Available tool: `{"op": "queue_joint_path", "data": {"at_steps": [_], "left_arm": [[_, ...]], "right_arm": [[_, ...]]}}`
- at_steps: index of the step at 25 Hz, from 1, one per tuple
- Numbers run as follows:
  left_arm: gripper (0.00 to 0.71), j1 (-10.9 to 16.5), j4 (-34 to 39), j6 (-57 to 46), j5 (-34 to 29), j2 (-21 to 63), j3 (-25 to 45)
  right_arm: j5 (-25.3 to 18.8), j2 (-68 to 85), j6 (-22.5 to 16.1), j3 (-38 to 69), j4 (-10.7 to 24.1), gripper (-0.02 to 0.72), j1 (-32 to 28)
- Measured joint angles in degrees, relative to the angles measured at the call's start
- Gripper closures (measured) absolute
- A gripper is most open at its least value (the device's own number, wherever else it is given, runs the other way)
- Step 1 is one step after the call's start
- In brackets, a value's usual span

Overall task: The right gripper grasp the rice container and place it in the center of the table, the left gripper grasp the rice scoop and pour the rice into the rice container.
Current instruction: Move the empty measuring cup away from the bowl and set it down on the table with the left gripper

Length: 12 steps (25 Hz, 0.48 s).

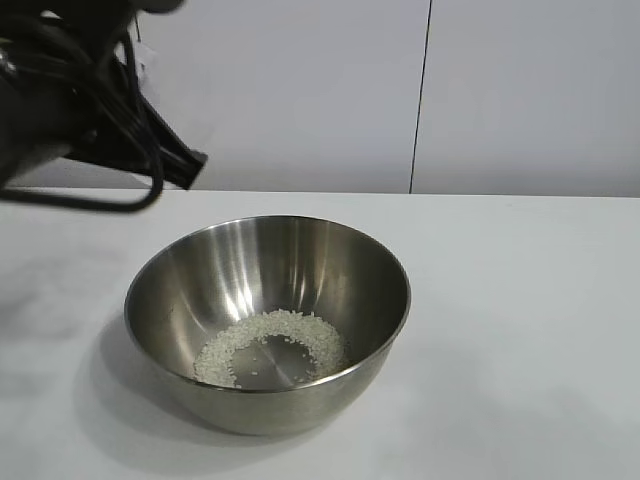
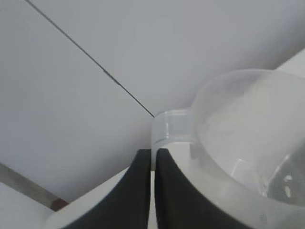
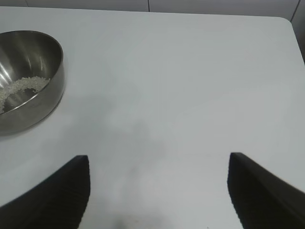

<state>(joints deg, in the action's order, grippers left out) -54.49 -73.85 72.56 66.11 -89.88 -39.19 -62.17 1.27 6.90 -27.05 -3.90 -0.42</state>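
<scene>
The rice container, a shiny steel bowl, stands on the white table near the middle. The rice lies in a ring on its bottom. My left gripper is shut on the handle tab of the rice scoop, a translucent cup held up against the wall; it looks almost empty. The left arm hangs above and behind the bowl at the far left; the scoop is hidden in the exterior view. My right gripper is open and empty over bare table, apart from the bowl.
A white wall with a dark vertical seam stands behind the table. The table's rounded corner shows in the right wrist view. Bare tabletop lies to the right of the bowl.
</scene>
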Motion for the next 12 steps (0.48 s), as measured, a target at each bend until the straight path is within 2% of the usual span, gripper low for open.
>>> {"op": "queue_joint_path", "data": {"at_steps": [2,5,9,12], "left_arm": [[0.701,3.91,0.18,-4.2,-1.82,1.94,0.0],[0.701,9.96,3.74,-11.77,-8.88,3.76,0.06],[0.701,17.36,16.82,-26.33,-17.05,3.99,3.79],[0.701,22.47,29.73,-39.59,-18.77,3.99,8.95]], "right_arm": [[0.0,0.0,0.0,0.0,0.0,0.159,0.0],[0.0,0.0,0.0,0.0,0.0,0.159,0.0],[0.0,0.0,0.0,0.0,0.0,0.159,0.0],[0.0,0.0,0.0,0.0,0.0,0.159,0.0]]}}
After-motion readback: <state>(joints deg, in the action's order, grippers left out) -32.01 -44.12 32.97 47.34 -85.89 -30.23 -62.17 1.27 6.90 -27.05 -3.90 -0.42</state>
